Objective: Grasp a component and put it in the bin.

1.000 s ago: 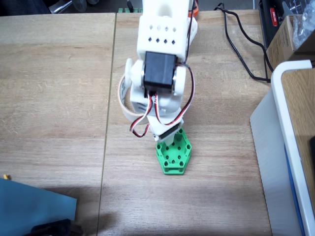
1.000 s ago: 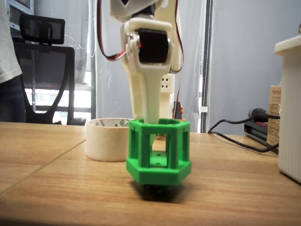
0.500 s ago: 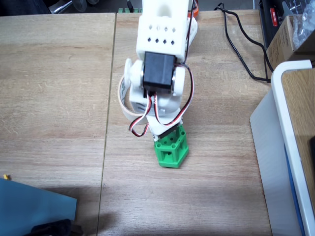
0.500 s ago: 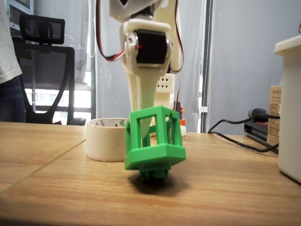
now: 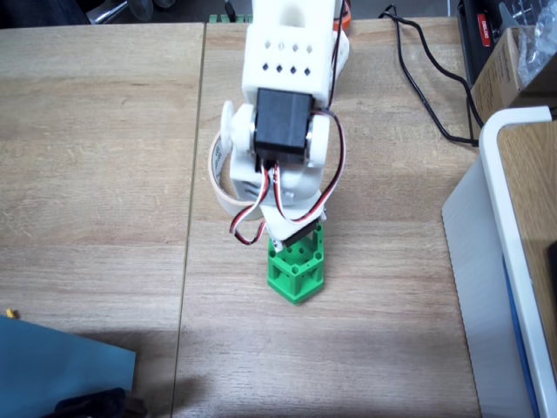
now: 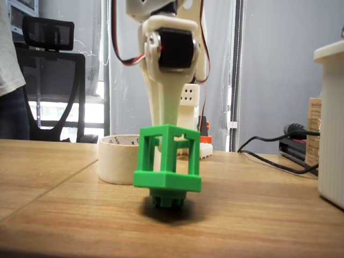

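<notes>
The component, a bright green hexagonal block, hangs tilted just over the wooden table near the middle of both fixed views. In the low side view the component has its lowest part very close to the tabletop, over its own shadow. My gripper comes down on it from above and is shut on its upper rim. Its white finger reaches into the block's frame. A cream tape ring lies on the table behind the block, mostly under my arm. In the side view the tape ring sits to the block's left.
A large white box with a blue edge stands on the right, also at the right edge of the side view. A black cable runs across the back right. A blue sheet lies at the front left corner.
The green block has tipped and turned in the gripper, come up off its flat stance on the table, and shifted slightly left in both views.
</notes>
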Action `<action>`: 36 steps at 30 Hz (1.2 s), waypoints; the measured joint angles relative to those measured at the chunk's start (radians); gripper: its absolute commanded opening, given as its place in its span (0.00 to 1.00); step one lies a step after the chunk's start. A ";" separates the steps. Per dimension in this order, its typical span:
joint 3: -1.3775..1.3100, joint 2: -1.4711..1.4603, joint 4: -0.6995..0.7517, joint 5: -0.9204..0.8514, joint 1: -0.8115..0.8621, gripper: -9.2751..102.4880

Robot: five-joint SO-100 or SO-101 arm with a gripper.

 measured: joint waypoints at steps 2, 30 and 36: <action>0.000 0.000 0.000 0.000 0.000 0.08; 0.000 0.439 0.014 0.000 0.002 0.08; 0.000 0.557 0.025 0.000 0.002 0.08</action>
